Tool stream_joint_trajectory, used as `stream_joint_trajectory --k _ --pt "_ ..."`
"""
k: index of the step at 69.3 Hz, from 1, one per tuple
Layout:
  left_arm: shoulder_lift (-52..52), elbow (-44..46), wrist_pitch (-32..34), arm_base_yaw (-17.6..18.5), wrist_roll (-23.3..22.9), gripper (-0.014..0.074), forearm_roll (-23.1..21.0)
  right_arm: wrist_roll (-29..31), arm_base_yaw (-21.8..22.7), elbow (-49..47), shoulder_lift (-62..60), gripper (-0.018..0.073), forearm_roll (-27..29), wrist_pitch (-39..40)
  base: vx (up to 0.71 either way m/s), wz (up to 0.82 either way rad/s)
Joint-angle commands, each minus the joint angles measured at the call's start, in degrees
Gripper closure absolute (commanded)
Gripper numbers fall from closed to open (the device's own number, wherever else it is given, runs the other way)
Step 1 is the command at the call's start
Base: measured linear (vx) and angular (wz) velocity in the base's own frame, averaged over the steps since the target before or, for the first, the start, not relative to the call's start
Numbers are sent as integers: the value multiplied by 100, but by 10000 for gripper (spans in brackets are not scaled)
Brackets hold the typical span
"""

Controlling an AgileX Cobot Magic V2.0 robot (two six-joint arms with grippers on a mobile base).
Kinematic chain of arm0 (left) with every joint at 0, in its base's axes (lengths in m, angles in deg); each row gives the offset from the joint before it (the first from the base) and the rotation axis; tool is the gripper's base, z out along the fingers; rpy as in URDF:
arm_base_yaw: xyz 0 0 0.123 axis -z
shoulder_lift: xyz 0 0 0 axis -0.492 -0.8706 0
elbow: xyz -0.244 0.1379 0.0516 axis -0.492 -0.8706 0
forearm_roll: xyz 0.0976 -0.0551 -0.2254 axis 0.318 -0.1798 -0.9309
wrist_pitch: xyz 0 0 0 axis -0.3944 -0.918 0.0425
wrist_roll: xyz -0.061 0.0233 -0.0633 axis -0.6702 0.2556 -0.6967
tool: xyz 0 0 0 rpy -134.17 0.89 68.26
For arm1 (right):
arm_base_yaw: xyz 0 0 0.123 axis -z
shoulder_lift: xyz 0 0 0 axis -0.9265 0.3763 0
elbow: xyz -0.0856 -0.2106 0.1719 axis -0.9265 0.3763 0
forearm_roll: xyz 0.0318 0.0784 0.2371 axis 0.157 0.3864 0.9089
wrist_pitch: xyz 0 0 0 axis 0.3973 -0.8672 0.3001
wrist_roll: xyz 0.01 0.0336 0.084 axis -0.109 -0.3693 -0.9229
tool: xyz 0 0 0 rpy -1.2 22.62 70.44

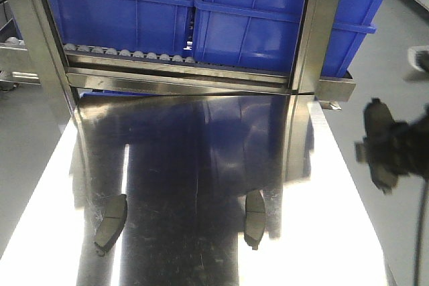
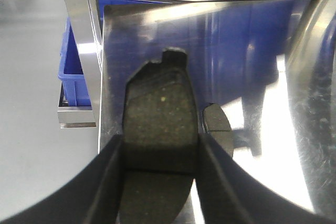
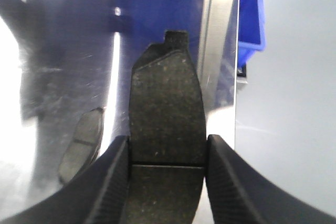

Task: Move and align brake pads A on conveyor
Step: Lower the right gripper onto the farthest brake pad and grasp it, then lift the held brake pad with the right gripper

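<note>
Both arms are loaded right now. The left gripper (image 2: 160, 150) is clamped across the sides of one brake pad (image 2: 160, 114), tab end pointing away, hanging roughly over the bench's left edge. The right gripper (image 3: 167, 148) is pinching a second pad (image 3: 165, 103) the same way, roughly over the bench's right edge. The other two pads lie flat on the steel bench (image 1: 201, 246) toward its near edge: the left spare (image 1: 110, 222) closer to the left edge, the right spare (image 1: 255, 219) a bit right of middle. The conveyor isn't in any view, so I can't tell how long the carry is. My worry is that each grip only bites the narrow side edges near the middle. The pad sticks out front and back, so it could pivot or slip if the arm swings fast, and off the bench edge there's nothing to catch it. A twisted pad would also land crooked, which kills the alignment. Plus that mirror top makes the spares' outlines murky for later picks.
</note>
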Motion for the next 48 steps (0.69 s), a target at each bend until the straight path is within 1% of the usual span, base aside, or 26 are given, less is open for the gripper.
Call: stream_joint_trajectory --k 1,9,20,31,39,48 --pt "-11 168 529 5 -21 603 -109 43 19 322 -796 571 -13 763 0 0" --pt "-11 168 529 5 -21 603 -109 43 19 877 -1745 571 -20 903 0 0" --pt "-11 168 529 5 -21 603 -109 53 19 1434 -2727 571 -20 991 0 0" --pt "-11 168 529 5 -21 603 -109 268 19 1933 -3556 571 -20 1143 0 0" --pt "-11 168 529 5 -21 603 -109 299 19 2166 -3963 569 -20 1308 0 0" --pt "-11 168 529 5 -21 603 -109 327 19 2237 -4133 569 -219 1425 0 0"
